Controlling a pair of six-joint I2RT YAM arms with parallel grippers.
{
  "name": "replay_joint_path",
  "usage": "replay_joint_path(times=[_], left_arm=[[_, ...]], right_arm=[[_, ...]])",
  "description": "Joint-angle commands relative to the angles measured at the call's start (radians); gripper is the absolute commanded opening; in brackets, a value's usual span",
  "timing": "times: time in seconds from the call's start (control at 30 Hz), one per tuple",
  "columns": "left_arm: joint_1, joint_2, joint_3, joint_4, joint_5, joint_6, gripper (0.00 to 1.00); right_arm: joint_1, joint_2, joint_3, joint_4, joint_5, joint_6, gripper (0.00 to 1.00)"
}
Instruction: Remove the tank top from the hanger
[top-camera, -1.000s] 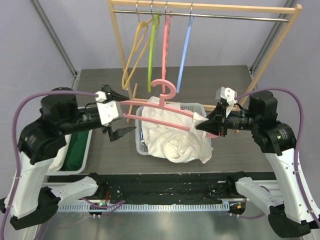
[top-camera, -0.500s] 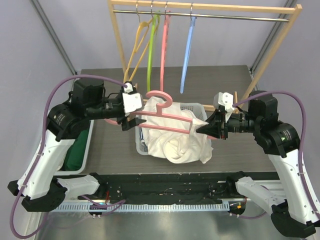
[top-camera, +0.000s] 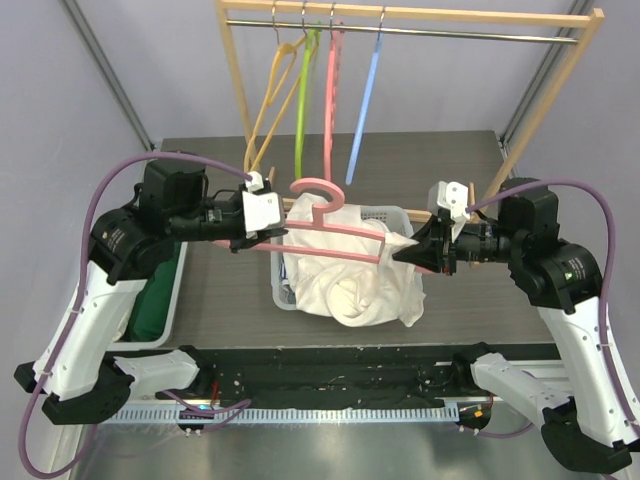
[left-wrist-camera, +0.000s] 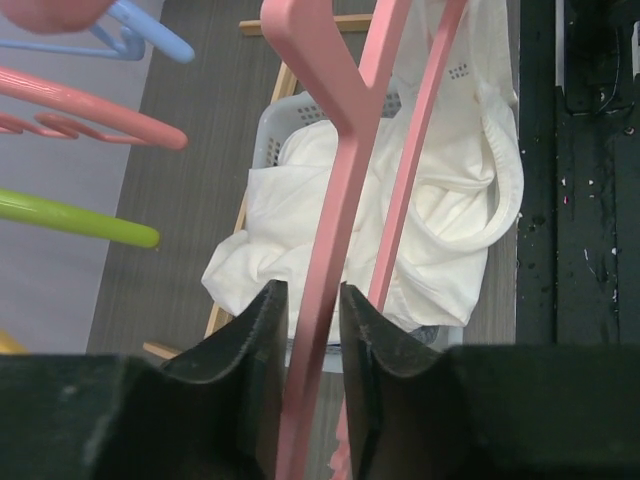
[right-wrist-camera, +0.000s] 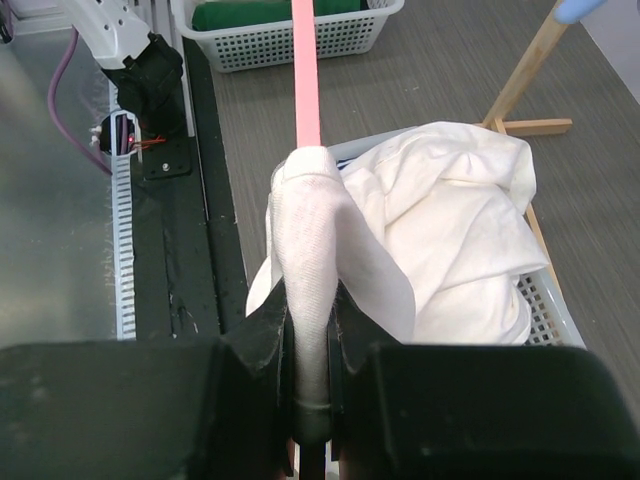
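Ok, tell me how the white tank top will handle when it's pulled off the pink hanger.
Probably floppy: the tank top sags in folds from the pink hanger into the basket. Likely light, since the thin hanger carries it. It may snag: fabric wraps the hanger tip in the right gripper.

The scene is lit brightly and evenly from above (only soft shadows are cast on the table (top-camera: 225, 290)). Glare is seen on the metal strip (top-camera: 300, 450) at the near edge. The white tank top (right-wrist-camera: 310, 240) is almost washed out. In the wrist views, the fingers (left-wrist-camera: 240, 350) are rendered dark and soft, and the hanger (left-wrist-camera: 322, 250) is blurred near the lens.
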Motion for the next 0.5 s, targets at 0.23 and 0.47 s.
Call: replay_joint_path(times=[0.23, 0.47], left_arm=[[0.004, 0.004, 0.037, 0.044, 0.014, -0.013, 0.00], [0.004, -0.007, 0.036, 0.130, -0.070, -0.035, 0.00]], right_arm=[[0.005, -0.008, -0.081, 0.492, 0.061, 0.106, 0.01], [0.007, 0.050, -0.164, 0.850, 0.073, 0.250, 0.08]])
